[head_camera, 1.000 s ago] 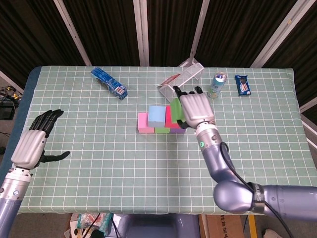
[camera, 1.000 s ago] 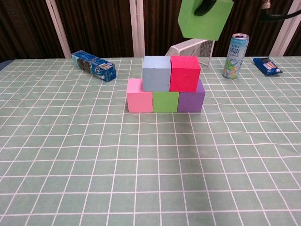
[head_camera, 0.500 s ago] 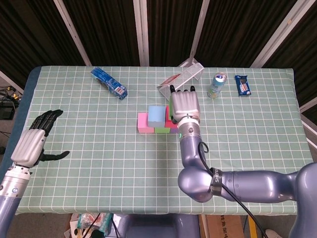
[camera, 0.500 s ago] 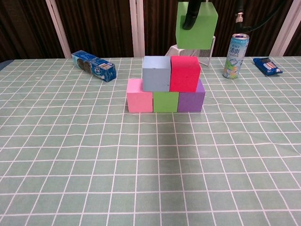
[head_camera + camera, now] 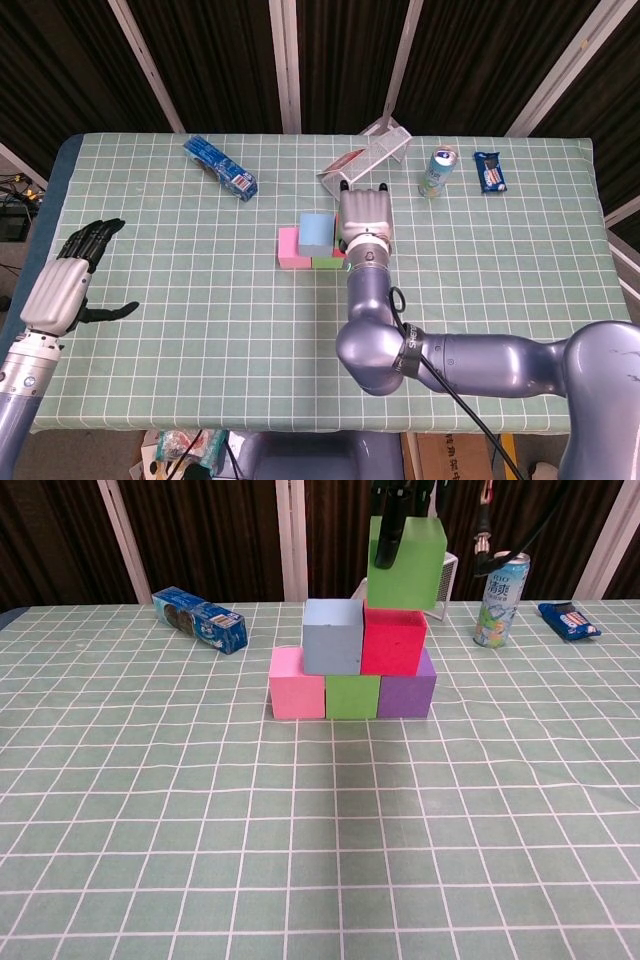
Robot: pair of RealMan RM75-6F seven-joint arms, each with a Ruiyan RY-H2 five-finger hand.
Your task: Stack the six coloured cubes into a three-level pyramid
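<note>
Overhead, head view:
Right hand [image 5: 364, 215]: seen from its back, above the block stack; what it grips is hidden under it in this view.
Left hand [image 5: 66, 285]: well apart at the left table edge, fingers spread, thumb out, holding nothing.
Stack: a pale blue foam cube [image 5: 316, 229] sits on a pink foam cube [image 5: 288, 248] and a small green foam cube [image 5: 325, 263]; the rest is covered by the right hand.
Table: green checked tablecloth [image 5: 200, 330].

Chest view:
Right hand: dark fingers [image 5: 389, 525] clamp a large lime-green foam cube [image 5: 408, 565] from above.
Lime-green cube: tilted, its lower edge at or touching the top of a red foam cube [image 5: 393, 636]; more over red than pale blue.
Bottom row: pink, green, then a purple foam cube [image 5: 405, 694], touching side by side.
Middle row: pale blue and red, side by side.
Behind: white wire rack [image 5: 444, 576], drink can [image 5: 498, 598], dark blue snack packet [image 5: 569, 620] at the right.
Left rear: long blue biscuit box [image 5: 199, 619].
</note>
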